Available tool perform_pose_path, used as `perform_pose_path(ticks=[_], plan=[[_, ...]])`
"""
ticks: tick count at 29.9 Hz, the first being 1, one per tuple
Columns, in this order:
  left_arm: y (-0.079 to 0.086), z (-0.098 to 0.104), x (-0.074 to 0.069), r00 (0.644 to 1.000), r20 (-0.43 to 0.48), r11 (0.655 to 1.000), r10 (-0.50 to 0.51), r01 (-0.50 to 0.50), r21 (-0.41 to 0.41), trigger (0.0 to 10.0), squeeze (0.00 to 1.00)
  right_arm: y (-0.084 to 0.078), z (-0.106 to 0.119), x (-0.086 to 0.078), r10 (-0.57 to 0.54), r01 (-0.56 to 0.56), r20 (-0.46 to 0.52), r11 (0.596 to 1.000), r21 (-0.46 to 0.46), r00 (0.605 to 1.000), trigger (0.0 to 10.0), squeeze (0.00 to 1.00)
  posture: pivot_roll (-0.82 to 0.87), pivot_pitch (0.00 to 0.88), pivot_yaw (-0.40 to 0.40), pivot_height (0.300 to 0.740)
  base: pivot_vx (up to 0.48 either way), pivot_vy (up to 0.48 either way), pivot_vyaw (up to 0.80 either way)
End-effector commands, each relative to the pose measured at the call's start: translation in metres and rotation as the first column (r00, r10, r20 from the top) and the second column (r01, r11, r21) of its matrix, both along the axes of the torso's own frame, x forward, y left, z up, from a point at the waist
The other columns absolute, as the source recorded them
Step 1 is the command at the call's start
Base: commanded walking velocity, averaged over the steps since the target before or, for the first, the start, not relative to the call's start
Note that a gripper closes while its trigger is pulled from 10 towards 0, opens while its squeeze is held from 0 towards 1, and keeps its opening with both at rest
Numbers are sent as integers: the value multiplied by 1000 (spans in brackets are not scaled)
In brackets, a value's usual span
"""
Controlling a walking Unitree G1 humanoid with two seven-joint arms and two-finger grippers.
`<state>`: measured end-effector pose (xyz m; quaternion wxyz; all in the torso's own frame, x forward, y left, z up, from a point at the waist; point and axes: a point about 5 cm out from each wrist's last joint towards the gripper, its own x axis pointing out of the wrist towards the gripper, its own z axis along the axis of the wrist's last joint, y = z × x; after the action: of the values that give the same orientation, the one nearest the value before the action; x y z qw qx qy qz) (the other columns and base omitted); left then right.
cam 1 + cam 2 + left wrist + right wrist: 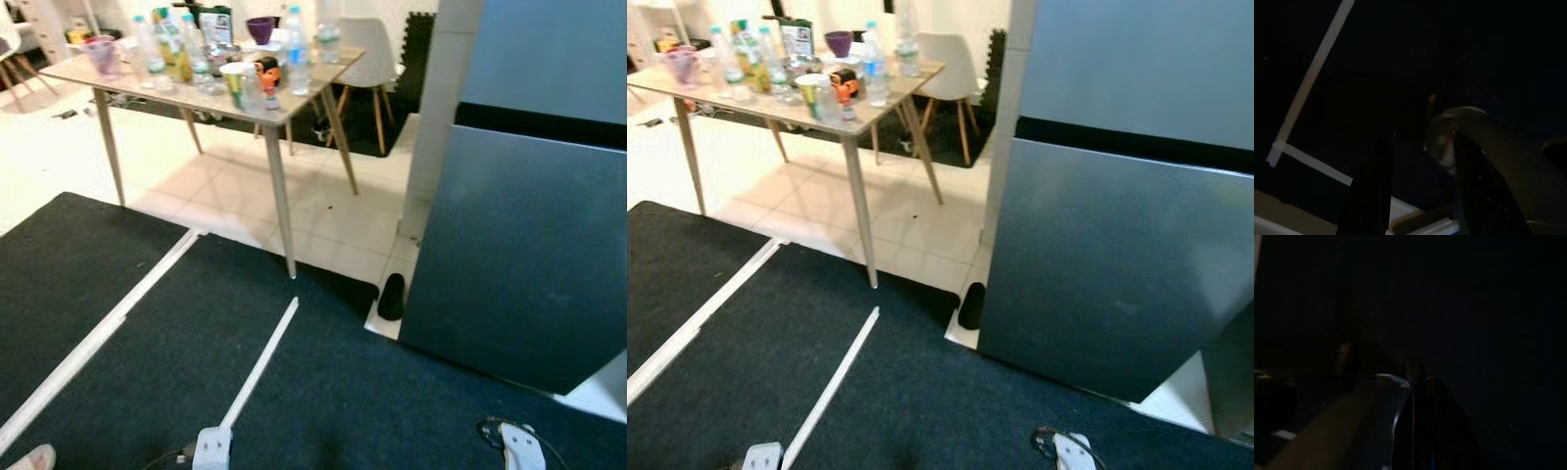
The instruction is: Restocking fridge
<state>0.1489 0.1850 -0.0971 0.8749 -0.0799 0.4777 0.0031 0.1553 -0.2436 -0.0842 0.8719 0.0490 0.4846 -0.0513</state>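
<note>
Tiled room, dark mats on the floor [323, 392], fridge [529, 245] shut on the right, stock on the worktop [294, 103] ahead-left.

The bottles [299, 59] stand upright on the worktop, long axes vertical, caps up, clustered with cups near its near edge; a pink cup [101, 51] sits toward the far left end. All of it lies well ahead and to the robot's left, so the left arm is judged the nearer one once the robot closes in. Both arms hang idle over the mat. In the left wrist view the left end effector [1418, 196] has its two black fingers apart, holding nothing. The right end effector [1420, 431] is lost in shadow; apart or together, I cannot tell. Fridge doors face the robot, both closed; a door must come open before anything goes in.
</note>
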Motion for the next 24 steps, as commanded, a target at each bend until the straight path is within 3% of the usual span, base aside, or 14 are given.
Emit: perform_pose_path(ticks=[1,12,15,24], plan=[[3,-2,-5,1000,-14,1000,15,-15,1,10000,0,6,-1,1,9,-9,-3,1000,13,1000,10000,0,-11,63,8,740,0,0,650],[1,0,-1,999,15,999,45,-45,-28,10000,0,6,-1,1,8,-8,-5,1000,16,1000,10000,0,-10,63,7,740,0,0,655],[1,0,-1,998,13,998,54,-54,-36,10000,0,9,-1,3,-13,12,15,998,59,1000,10000,0,-10,63,7,740,0,0,513],[2,0,-2,996,7,994,84,-83,-68,10000,0,9,-3,0,-22,22,-9,999,33,1000,10000,0,-10,61,7,740,0,0,0]])
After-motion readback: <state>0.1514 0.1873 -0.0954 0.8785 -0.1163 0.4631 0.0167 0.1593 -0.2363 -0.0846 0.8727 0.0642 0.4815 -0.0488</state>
